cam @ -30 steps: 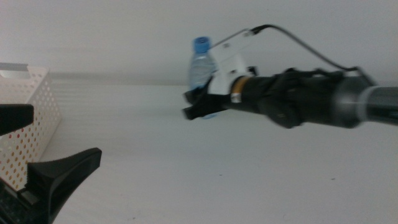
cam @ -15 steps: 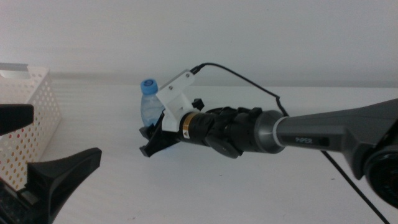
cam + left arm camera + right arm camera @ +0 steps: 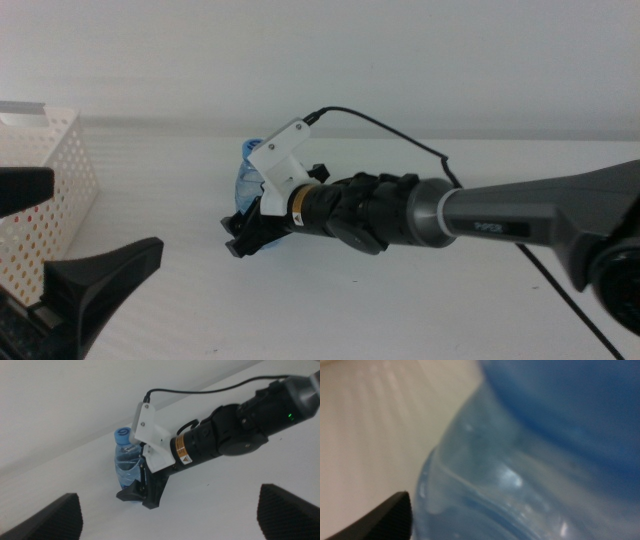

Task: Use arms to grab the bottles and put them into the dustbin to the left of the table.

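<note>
Lowered since 0.5 s ago, right gripper point(image 3: 243, 232) releases the water bottle point(image 3: 126, 462); left gripper point(image 3: 167, 517) spread wide.

I see the water bottle point(image 3: 126, 462) as clear, glossy ribbed plastic with a smooth blue cap. Table point(image 3: 330, 300): matt white. Dustbin point(image 3: 45, 200): perforated white plastic. Right arm point(image 3: 500, 215): satin black casing.
</note>
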You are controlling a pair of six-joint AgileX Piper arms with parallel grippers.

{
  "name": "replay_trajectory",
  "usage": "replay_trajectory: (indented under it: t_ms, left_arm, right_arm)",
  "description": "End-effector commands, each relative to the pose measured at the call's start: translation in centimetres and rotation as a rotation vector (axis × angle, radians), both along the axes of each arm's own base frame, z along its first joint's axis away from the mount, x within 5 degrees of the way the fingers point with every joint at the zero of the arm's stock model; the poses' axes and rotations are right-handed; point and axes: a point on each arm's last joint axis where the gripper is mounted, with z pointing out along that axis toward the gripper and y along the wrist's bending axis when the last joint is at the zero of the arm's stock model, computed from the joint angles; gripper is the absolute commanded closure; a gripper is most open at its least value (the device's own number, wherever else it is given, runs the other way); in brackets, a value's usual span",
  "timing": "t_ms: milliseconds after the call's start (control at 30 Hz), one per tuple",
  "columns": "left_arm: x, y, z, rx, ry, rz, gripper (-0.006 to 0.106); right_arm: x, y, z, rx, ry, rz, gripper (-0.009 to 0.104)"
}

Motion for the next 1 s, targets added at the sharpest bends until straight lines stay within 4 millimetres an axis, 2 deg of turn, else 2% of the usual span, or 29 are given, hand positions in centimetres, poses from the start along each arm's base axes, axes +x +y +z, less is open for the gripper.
replay_trajectory:
  t_ms: [0,133,267,433,600,767,867,967]
  left_arm:
    - [0.0,-0.1,0.0,-0.013,-0.009,-0.009,0.007]
    - [0.0,-0.1,0.0,-0.013,-0.009,-0.009,0.007]
    - [0.0,-0.1,0.0,-0.013,-0.009,-0.009,0.007]
    - [0.0,-0.1,0.0,-0.013,-0.009,-0.009,0.007]
    - [0.0,-0.1,0.0,-0.013,-0.009,-0.009,0.007]
    - [0.0,-0.1,0.0,-0.013,-0.009,-0.009,0.007]
    - [0.0,-0.1,0.0,-0.013,-0.009,-0.009,0.007]
    - [0.0,-0.1,0.0,-0.013,-0.009,-0.009,0.007]
  right_arm:
    - [-0.3,-0.4,2.0,-0.034,0.017,-0.028,0.013]
    - [-1.0,-1.9,5.2,-0.08,0.125,-0.152,0.013]
    - [-2.7,-3.9,9.3,-0.133,0.256,-0.254,0.013]
    - [-6.3,-6.1,15.3,-0.147,0.373,-0.198,0.013]
    - [-9.7,-9.1,20.8,-0.195,0.351,-0.13,0.013]
    - [-13.8,-14.1,26.8,-0.243,0.251,-0.158,0.013]
    - [-16.3,-17.1,29.7,-0.227,0.182,-0.185,0.013]
    - [-18.5,-19.6,31.5,-0.221,0.154,-0.217,0.013]
